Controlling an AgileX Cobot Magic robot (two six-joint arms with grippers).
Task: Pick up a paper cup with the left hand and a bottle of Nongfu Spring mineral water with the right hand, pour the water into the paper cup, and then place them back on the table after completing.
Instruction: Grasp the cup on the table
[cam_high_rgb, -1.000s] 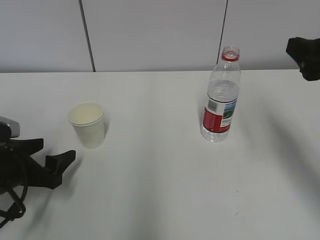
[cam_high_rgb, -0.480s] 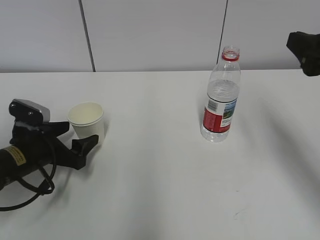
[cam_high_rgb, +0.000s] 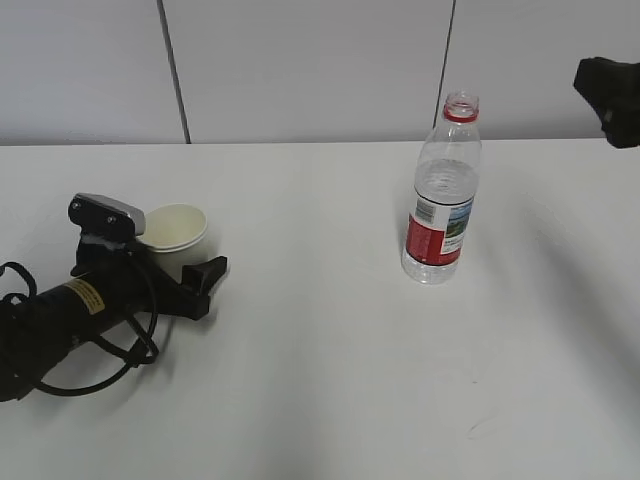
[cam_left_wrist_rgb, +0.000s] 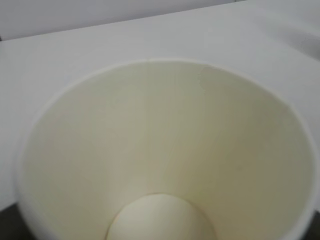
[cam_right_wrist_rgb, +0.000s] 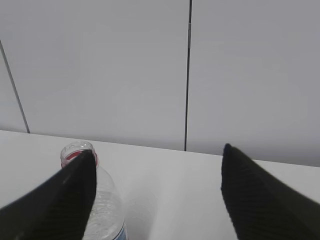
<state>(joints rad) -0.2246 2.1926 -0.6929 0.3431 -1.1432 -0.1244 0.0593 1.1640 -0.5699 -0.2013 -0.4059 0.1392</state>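
Note:
The white paper cup (cam_high_rgb: 176, 229) stands upright on the table (cam_high_rgb: 330, 380) at the left. My left gripper (cam_high_rgb: 185, 252) lies low and open around it: one black finger (cam_high_rgb: 205, 277) is in front of the cup, the other is hidden behind it. In the left wrist view the cup's cream inside (cam_left_wrist_rgb: 165, 150) fills the frame and the black finger tips show at both lower corners. The uncapped bottle (cam_high_rgb: 441, 200) with a red label stands at centre right, clear water (cam_high_rgb: 446, 186) inside. My right gripper (cam_right_wrist_rgb: 157, 167) hangs open, above and to the right of the bottle (cam_right_wrist_rgb: 105, 210).
A grey panelled wall (cam_high_rgb: 300, 70) runs behind the table's far edge. Part of the right hand (cam_high_rgb: 610, 95) shows at the upper right edge. The left arm's cable (cam_high_rgb: 90, 375) loops on the table at the lower left.
My left arm has slid to the right along the table until its open jaws stand either side of the cup. The right gripper, cup and bottle have stayed where they were.

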